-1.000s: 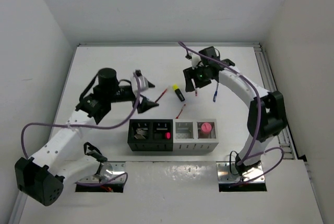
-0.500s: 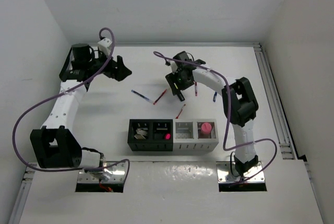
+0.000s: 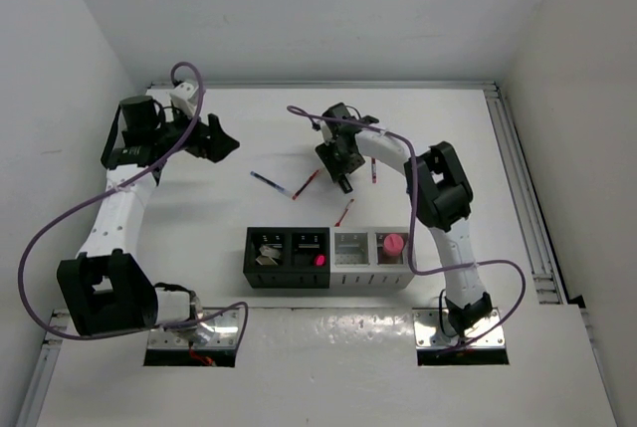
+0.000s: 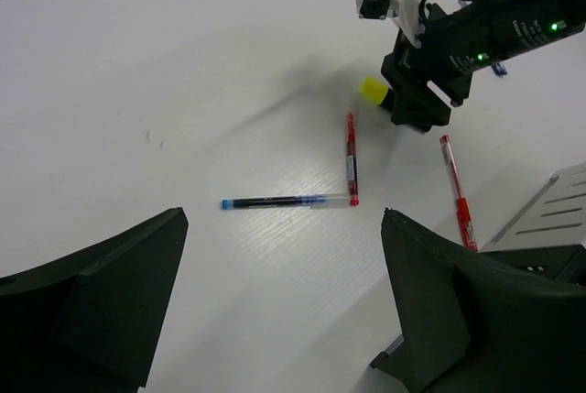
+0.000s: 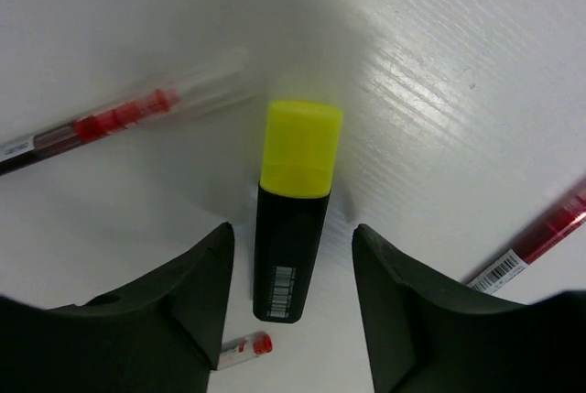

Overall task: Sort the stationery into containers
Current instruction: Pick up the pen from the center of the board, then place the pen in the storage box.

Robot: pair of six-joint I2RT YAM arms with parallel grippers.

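Evidently the pick-up of the yellow highlighter [image 5: 293, 214] was in hand: it lay flat on the table, beyond the containers [image 3: 309, 283], between the parted, untouching fingers of the right gripper [image 5: 291, 260], so a square closing seemed next, while the left gripper [image 4: 284, 228] gaped wide, empty.

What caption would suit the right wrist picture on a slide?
Right claw open astride a yellow-capped highlighter lying on the white table, red pens nearby.
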